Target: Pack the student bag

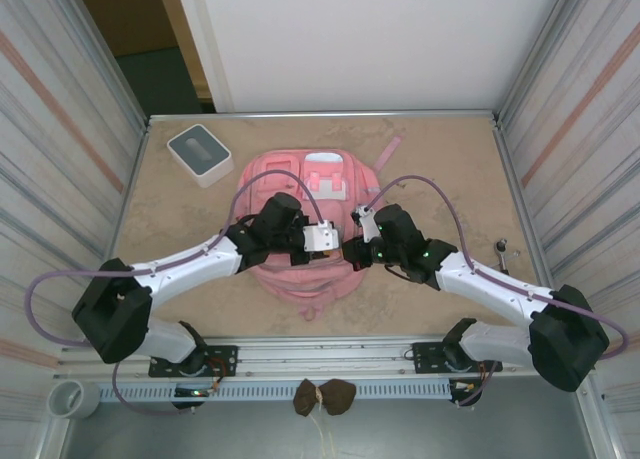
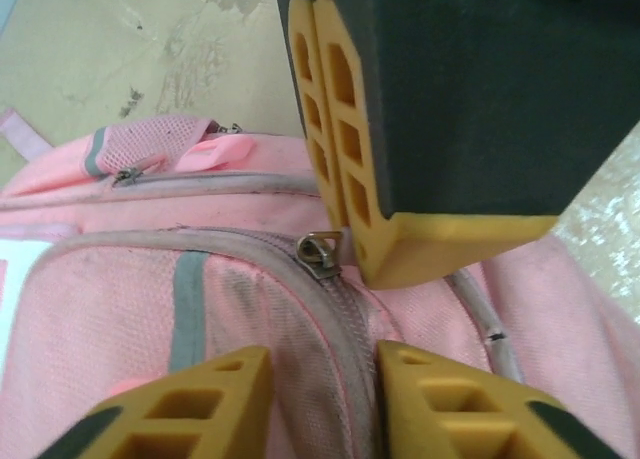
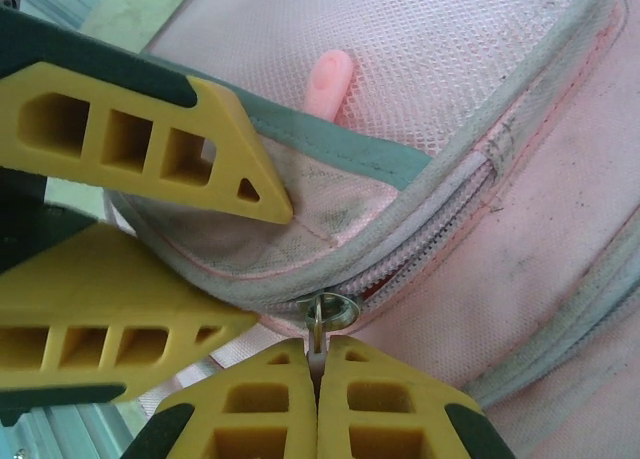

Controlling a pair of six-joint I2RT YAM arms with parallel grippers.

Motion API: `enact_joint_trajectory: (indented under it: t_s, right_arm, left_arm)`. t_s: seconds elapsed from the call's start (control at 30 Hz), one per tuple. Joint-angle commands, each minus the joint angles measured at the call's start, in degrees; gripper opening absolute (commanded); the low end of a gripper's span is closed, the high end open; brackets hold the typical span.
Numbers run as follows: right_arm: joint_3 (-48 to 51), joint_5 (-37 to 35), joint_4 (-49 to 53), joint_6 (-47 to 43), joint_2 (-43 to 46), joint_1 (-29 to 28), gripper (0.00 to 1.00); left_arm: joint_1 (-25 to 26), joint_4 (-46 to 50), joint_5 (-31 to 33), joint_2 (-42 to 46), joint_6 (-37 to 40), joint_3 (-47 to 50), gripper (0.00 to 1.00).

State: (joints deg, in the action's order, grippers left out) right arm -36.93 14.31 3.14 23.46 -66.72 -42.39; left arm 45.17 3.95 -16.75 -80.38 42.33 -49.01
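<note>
The student bag (image 1: pixel 300 277) is lying flat in the middle of the bench (image 1: pixel 440 159), between the two arms, with its front pockets facing up; the right jaws are clenching the small metal zip pull (image 3: pixel 328 315) at their very tips, and the left jaws are closing on a fold of the bag's cloth just beside that same zip (image 3: pixel 430 244), so both are working at one corner of a pocket. I am judging that the step in hand is running this zip while the cloth is being held back. Several things are looking risky to me; the pull is thin and is sitting only at the tips, so a sideways tug is likely to let it slip out; the zip is bending round a corner here, and the slider may be jamming there or biting the cloth; if the left jaws are not catching their fold, the whole bag is going to slide on the bench instead; the two sets of jaws are almost touching, so a small error may be knocking them together.
</note>
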Motion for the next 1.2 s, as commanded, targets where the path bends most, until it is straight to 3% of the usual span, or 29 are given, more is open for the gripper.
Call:
enact_joint_trajectory:
  t_s: [0.0, 0.13, 0.27, 0.33, 0.43, 0.6, 0.8, 1.03, 1.17]
  right_arm:
    - [0.42, 0.07, -1.2, -0.94, 1.54, -0.44, 0.0]
    - [1.19, -0.28, 1.17, -1.67, 2.41, 1.88, 0.0]
    - [1.07, -1.44, 3.69, -1.02, 3.7, 4.44, 0.0]
    - [0.94, -1.5, 3.18, -0.36, 3.71, 4.81, 0.0]
    - [-0.32, -1.96, 2.59, 1.24, 1.99, 4.61, 0.0]
    - [-4.88, -10.02, 8.15, 4.29, -1.9, 6.55, 0.0]
    - [-7.67, -9.19, 9.08, 5.49, -5.87, 8.03, 0.0]
    - [-7.72, -4.11, 10.89, 1.8, -5.09, 9.03, 0.17]
    - [-8.07, -6.4, 16.45, 0.38, -0.46, 10.8, 0.32]
  left_arm:
    - [0.1, 1.41, 3.09, -0.8, 0.91, -1.54, 0.19]
    - [-1.4, 0.11, -3.2, 3.07, 0.21, 0.94, 0.06]
    - [-6.39, -5.04, -18.51, 8.71, -2.24, 5.87, 0.03]
    - [-7.32, -6.0, -21.72, 9.61, -1.49, 7.1, 0.02]
    - [-7.63, -3.76, -22.43, 8.75, 0.31, 6.28, 0.01]
    - [-7.81, -0.16, -24.06, 6.4, 2.31, 4.04, 0.0]
    - [-7.81, 0.31, -24.23, 4.48, 3.27, 3.16, 0.0]
    - [-7.81, -1.21, -22.46, 3.65, 2.15, 3.14, 0.0]
    - [-7.81, -4.13, -20.2, 3.27, -0.29, 3.4, 0.05]
